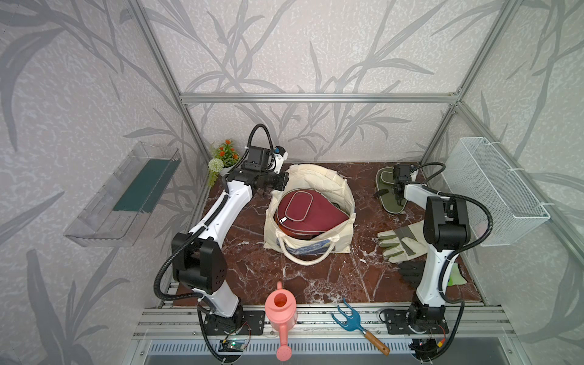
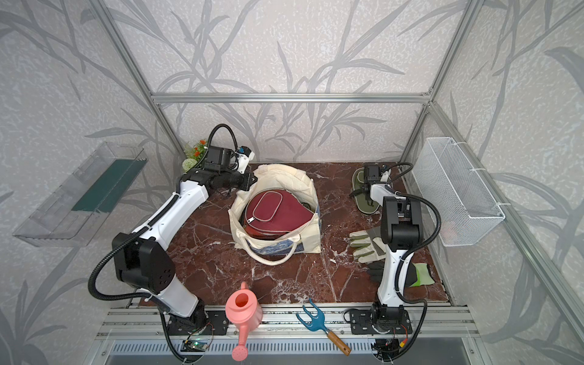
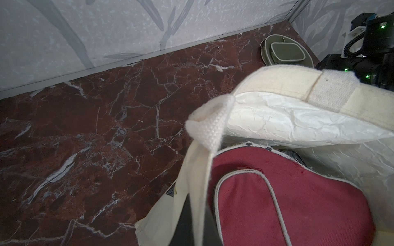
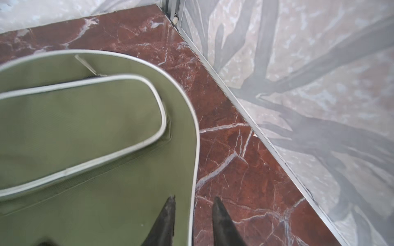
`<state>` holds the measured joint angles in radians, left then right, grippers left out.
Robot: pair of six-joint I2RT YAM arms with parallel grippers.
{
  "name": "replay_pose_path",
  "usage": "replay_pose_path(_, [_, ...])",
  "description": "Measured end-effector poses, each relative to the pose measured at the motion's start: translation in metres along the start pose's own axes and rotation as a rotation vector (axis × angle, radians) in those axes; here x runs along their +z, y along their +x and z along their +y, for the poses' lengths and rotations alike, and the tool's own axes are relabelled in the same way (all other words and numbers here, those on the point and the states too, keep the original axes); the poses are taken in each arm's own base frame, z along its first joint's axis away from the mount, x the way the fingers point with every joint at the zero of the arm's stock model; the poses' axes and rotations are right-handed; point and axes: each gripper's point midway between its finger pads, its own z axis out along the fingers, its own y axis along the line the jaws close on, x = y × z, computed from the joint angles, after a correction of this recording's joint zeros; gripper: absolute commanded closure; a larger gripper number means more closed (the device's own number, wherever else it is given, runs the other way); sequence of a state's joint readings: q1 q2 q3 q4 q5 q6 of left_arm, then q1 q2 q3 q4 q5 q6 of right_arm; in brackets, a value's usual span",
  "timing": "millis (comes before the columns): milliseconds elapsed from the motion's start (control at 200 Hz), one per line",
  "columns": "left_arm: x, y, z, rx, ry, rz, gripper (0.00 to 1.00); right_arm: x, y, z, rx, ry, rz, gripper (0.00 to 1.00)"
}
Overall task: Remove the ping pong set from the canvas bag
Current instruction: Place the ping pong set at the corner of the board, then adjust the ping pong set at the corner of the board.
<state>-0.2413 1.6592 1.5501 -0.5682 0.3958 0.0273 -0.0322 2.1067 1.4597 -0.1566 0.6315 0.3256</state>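
The cream canvas bag (image 1: 339,235) (image 2: 308,237) stands mid-table with its mouth open. A maroon paddle cover (image 1: 308,210) (image 2: 278,211) (image 3: 298,202) of the ping pong set lies on top inside it, and darker items beneath are mostly hidden. My left gripper (image 1: 285,180) (image 2: 252,180) (image 3: 197,232) is shut on the bag's cream rim at its far left corner. An olive paddle cover (image 1: 386,186) (image 2: 366,205) (image 4: 85,138) lies flat on the table at the far right. My right gripper (image 1: 398,196) (image 4: 194,199) is open, and its fingers straddle that cover's white piped edge.
Cream gardening gloves (image 1: 401,243), a black glove (image 1: 410,273) and a green cloth (image 1: 456,278) lie by the right arm. A pink watering can (image 1: 281,311) and a blue hand rake (image 1: 350,319) sit at the front. A potted plant (image 1: 224,156) stands at the back left. A wire basket (image 1: 496,192) hangs on the right wall.
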Motion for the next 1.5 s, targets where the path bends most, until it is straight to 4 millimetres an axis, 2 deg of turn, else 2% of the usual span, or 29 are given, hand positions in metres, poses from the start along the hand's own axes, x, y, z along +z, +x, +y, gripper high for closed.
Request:
replay_pose_path(105, [0.0, 0.0, 0.0, 0.0, 0.001, 0.0, 1.0, 0.0, 0.002, 0.0, -0.01, -0.002, 0.002, 0.48])
replay_pose_path(205, [0.0, 0.0, -0.001, 0.0, 0.003, 0.0, 1.0, -0.001, 0.011, -0.002, -0.032, -0.012, 0.014, 0.17])
replay_pose_path(295, [0.0, 0.0, -0.001, 0.0, 0.005, 0.0, 1.0, -0.009, 0.021, 0.0, -0.067, -0.043, 0.032, 0.04])
replay_pose_path(355, [0.0, 0.0, -0.001, 0.0, 0.006, -0.001, 1.0, -0.017, 0.024, 0.001, -0.095, -0.064, 0.033, 0.0])
replay_pose_path(440, [-0.001, 0.0, -0.001, -0.001, 0.007, -0.002, 1.0, -0.034, 0.025, 0.01, -0.137, -0.1, 0.019, 0.01])
replay_pose_path(575, [-0.003, 0.001, -0.003, 0.001, 0.008, -0.006, 1.0, -0.071, 0.03, 0.042, -0.22, -0.19, -0.018, 0.01])
replay_pose_path(655, [-0.005, 0.002, -0.004, 0.002, 0.009, -0.008, 1.0, -0.084, 0.036, 0.06, -0.259, -0.227, -0.026, 0.01])
replay_pose_path(715, [-0.006, 0.003, -0.005, 0.004, 0.01, -0.011, 1.0, -0.088, 0.041, 0.065, -0.281, -0.239, -0.016, 0.01])
replay_pose_path(1055, [-0.007, 0.004, -0.007, 0.008, 0.01, -0.02, 1.0, -0.073, 0.04, 0.073, -0.345, -0.211, 0.089, 0.01])
replay_pose_path(1504, [-0.007, 0.004, -0.007, 0.01, 0.009, -0.021, 1.0, -0.055, 0.074, 0.064, -0.48, -0.195, 0.24, 0.01])
